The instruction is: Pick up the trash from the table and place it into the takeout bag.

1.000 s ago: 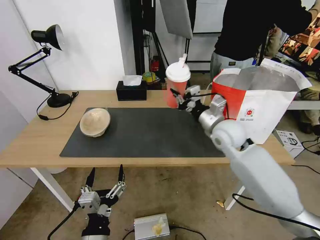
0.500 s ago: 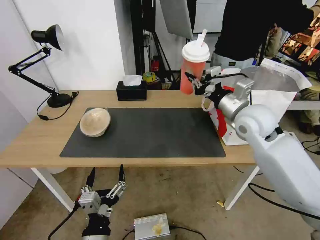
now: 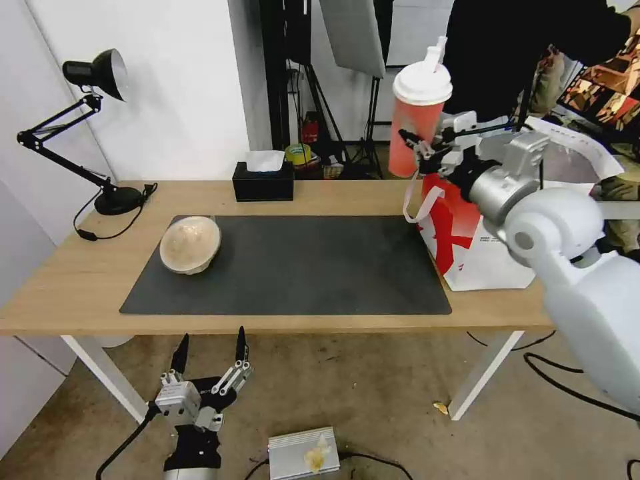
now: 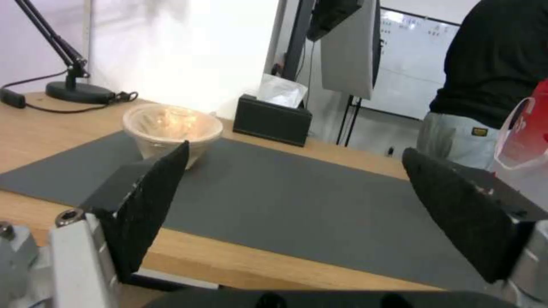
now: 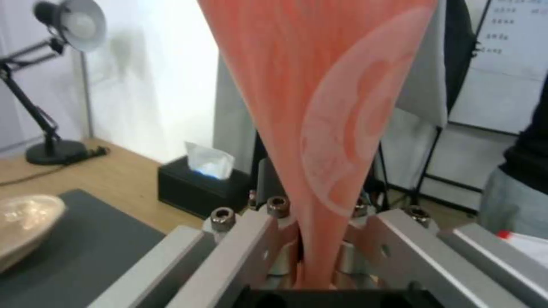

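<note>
R gripper point(image 3: 427, 148) is clamped on the red cup point(image 3: 415, 127), low on its body, holding it in the air just beside the takeout bag's point(image 3: 480, 247) near top corner and a bit above the rim. Cup is roughly upright, white lid and straw on top. The right wrist view shows the jaws pinching the cup's point(image 5: 325, 128) side tight.

L gripper point(image 3: 208, 365) is parked below the table point(image 3: 80, 280) edge, well away from the bag, fingers spread wide, holding nothing.

Pulp bowl point(image 3: 190, 243) sits on the mat point(image 3: 300, 267), far end from the bag, rim up.

Step in hand, as I judge it: carry cup over the bag mouth and drop it in. To do it well: clear the rim and the loose loop handle point(image 3: 420, 203) hanging off the bag's near side, get fully over the foil-lined opening before lowering, keep the cup upright so lid doesn't pop, release low inside rather than from height.

Writing: bag has a small round logo, not legible. Cup shows a pale circular print, no readable text.
</note>
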Controlling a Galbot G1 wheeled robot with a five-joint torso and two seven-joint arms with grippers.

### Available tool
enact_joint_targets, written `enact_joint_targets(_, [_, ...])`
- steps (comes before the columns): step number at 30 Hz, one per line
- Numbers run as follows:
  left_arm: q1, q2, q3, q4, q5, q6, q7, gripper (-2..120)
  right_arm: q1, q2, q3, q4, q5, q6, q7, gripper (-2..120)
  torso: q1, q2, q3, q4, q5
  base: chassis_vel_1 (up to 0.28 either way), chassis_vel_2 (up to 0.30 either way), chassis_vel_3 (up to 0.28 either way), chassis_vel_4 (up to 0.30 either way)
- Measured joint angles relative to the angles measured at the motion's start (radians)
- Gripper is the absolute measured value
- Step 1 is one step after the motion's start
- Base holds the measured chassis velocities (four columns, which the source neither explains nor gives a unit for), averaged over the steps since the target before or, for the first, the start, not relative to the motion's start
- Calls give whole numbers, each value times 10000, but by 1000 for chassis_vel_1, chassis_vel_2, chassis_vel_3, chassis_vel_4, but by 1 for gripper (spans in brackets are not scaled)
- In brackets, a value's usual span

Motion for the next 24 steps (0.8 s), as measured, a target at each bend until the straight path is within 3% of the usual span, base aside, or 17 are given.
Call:
enact_joint_targets(16, [-97,58,-39,50,-100,32,-25,100,1397,-654,47,-769,825,-1606,415,0,0,0,0,1,0,0,0,0,0])
enact_joint_targets(24, [-81,30,1,58,-61,29,-30,100,1700,-785,-40,-1371,788,-1677,455,0,1,-1,0,0,1,0,0,0,0])
